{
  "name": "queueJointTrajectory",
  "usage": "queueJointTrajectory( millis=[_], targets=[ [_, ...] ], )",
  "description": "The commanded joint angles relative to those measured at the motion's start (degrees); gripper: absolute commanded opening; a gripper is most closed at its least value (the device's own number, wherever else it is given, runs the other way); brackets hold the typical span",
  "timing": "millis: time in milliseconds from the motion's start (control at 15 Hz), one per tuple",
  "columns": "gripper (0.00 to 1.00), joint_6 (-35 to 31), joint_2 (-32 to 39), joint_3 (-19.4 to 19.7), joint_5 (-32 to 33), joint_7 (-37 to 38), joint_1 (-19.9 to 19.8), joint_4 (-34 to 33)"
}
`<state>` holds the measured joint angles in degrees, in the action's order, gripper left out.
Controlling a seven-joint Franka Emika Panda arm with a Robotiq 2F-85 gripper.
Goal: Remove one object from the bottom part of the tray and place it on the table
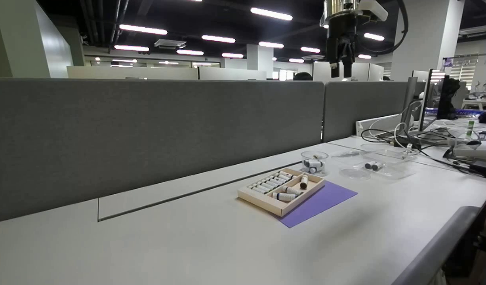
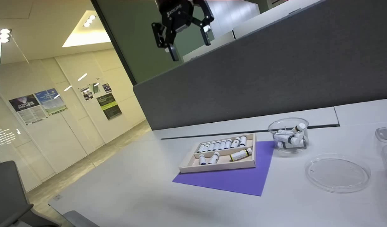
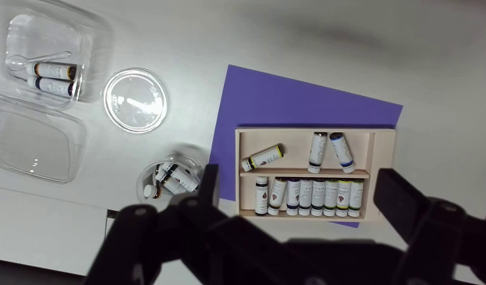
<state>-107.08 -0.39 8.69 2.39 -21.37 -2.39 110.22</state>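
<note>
The light tan tray (image 1: 262, 202) lies partly on a purple sheet on the white table (image 1: 187, 245). It also shows in an exterior view (image 2: 218, 168) and in the wrist view (image 3: 383, 158). A divider splits it into two compartments. In the wrist view the upper one holds three loose small white-labelled bottles: yellow-banded (image 3: 266, 157), dark-capped (image 3: 317, 152) and blue-banded (image 3: 342, 152). The lower one holds a row of several bottles (image 3: 318, 194). My gripper (image 2: 190, 49) is open and empty, high above the table; its fingers (image 3: 298, 188) straddle the tray's outline in the wrist view.
A clear round cup with bottles (image 2: 289, 138) stands beside the tray. A clear round lid (image 2: 337, 173) and a clear box with two bottles (image 3: 48, 35) lie further off. The purple sheet (image 2: 225, 183) is under the tray. A grey partition (image 1: 155, 134) runs along the table's back.
</note>
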Motion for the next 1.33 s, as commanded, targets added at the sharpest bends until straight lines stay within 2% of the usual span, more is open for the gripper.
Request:
queueJointTrajectory(
  millis=[0, 400, 733, 800, 867, 1267],
  targets=[
    [1.0, -1.8, 1.3, -1.1, -0.4, -0.7, -1.4, -0.1],
    [1.0, -16.2, 10.8, -2.0, -1.7, -3.7, -2.9, -0.3],
    [1.0, -19.9, 18.3, -4.8, -3.7, -4.4, -4.1, 0.0],
    [0.83, -20.4, 19.5, -5.3, -3.5, -4.2, -4.1, 0.3],
    [0.73, -21.0, 20.8, -5.8, -2.9, -4.1, -4.0, 0.3],
    [0.27, -22.0, 28.4, -7.2, -1.4, -3.3, -4.3, -2.1]
  ],
)
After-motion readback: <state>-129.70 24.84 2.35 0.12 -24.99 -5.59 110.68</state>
